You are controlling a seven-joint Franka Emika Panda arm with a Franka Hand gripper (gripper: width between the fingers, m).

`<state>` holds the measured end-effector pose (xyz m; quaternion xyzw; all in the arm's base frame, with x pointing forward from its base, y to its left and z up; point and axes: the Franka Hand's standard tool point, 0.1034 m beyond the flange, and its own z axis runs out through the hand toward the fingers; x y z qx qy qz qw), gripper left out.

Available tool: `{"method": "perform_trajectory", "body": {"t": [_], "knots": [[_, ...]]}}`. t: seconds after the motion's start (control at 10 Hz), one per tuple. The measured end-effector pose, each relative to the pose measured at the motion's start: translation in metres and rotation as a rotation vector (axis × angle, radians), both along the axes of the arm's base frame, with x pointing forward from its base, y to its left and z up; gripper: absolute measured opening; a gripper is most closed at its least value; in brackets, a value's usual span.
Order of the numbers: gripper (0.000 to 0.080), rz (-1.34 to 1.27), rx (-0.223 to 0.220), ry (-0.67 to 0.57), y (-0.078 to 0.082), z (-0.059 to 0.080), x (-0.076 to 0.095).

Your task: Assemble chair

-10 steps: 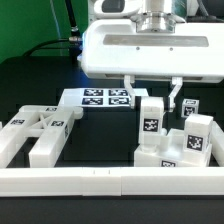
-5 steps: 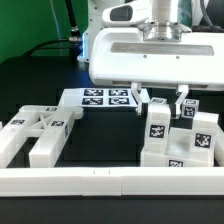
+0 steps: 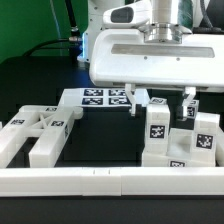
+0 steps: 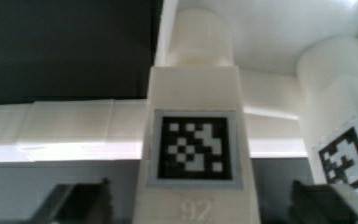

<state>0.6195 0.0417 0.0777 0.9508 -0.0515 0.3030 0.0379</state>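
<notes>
Table (image 3: 100, 140) surface, black, fills most of the exterior view and is closed along its near edge by a long white border rail (image 3: 80, 182); bare dark room lies in the middle, between two lots of chair pieces. The left group of chair parts (image 3: 35, 132), bars and slabs lying flat, sits at the exterior view's left just behind the rail. The right cluster of chair parts (image 3: 195, 150) stands at the exterior view's right, with an upright bar (image 3: 158, 125) on its side nearer the middle. The gripper (image 3: 161, 104) hangs over that bar, fingers (image 3: 188, 102) apart, one on each side, clamped on nothing. The marker board (image 3: 100, 97) lies flat behind the bare middle. Only the wrist view shows the bar's tag (image 4: 195, 148) up close, with a gap between the bar and each dark fingertip; only the exterior view shows the left group and the marker board
</notes>
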Motion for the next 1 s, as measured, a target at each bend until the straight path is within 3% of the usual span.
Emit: {"method": "perform_trajectory", "body": {"t": [0.1, 0.3, 0.7, 1.0], "knots": [[0.0604, 0.001, -0.001, 0.000, 0.000, 0.000, 0.000], [0.0641, 0.005, -0.009, -0.002, -0.008, 0.006, 0.003], [0.0649, 0.011, -0.007, -0.006, -0.019, 0.030, 0.010], [0.0649, 0.013, 0.002, 0.031, -0.017, 0.024, 0.009]]}}
